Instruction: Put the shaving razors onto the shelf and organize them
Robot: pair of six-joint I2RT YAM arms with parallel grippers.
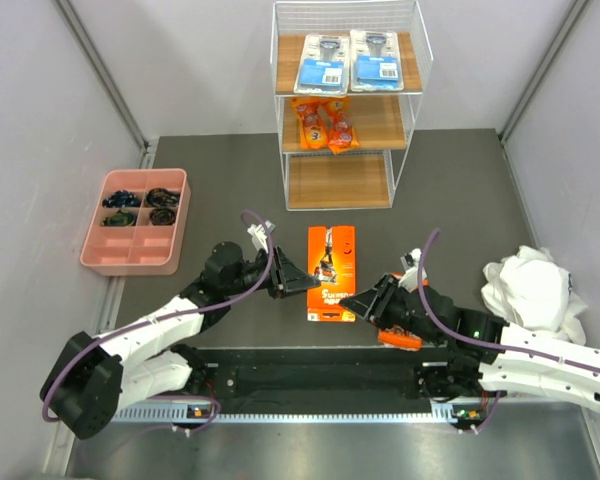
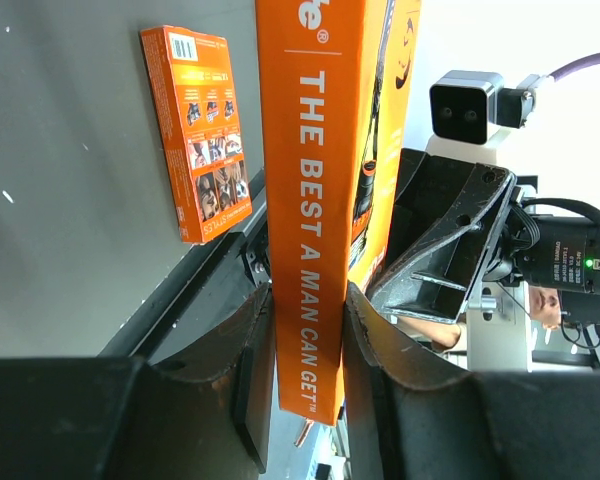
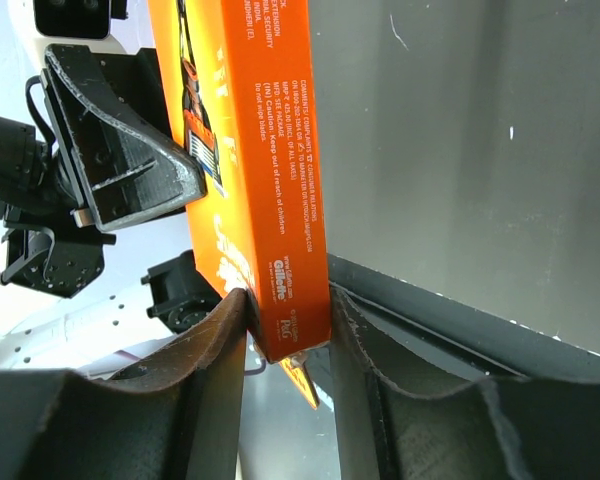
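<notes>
The long orange-black box [image 1: 331, 270] sits between both grippers in front of the shelf [image 1: 346, 190]. My left gripper [image 1: 302, 283] is shut on the box's left edge; in the left wrist view my gripper [image 2: 308, 370] clamps the narrow orange side [image 2: 315, 200]. My right gripper [image 1: 358, 298] is shut on its lower right corner, as the right wrist view [image 3: 288, 340] shows on the box [image 3: 250, 140]. An orange card [image 1: 400, 340] lies under my right arm and also shows in the left wrist view [image 2: 202, 130]. Two blue blister cards [image 1: 348, 58] lie on the top board and two orange pouches [image 1: 325, 122] on the middle board.
A pink compartment tray [image 1: 90, 250] with small dark items stands at the left. A crumpled white cloth [image 1: 535, 290] lies at the right. The shelf's bottom board [image 1: 338, 180] holds nothing. Grey walls enclose the dark table [image 1: 450, 190].
</notes>
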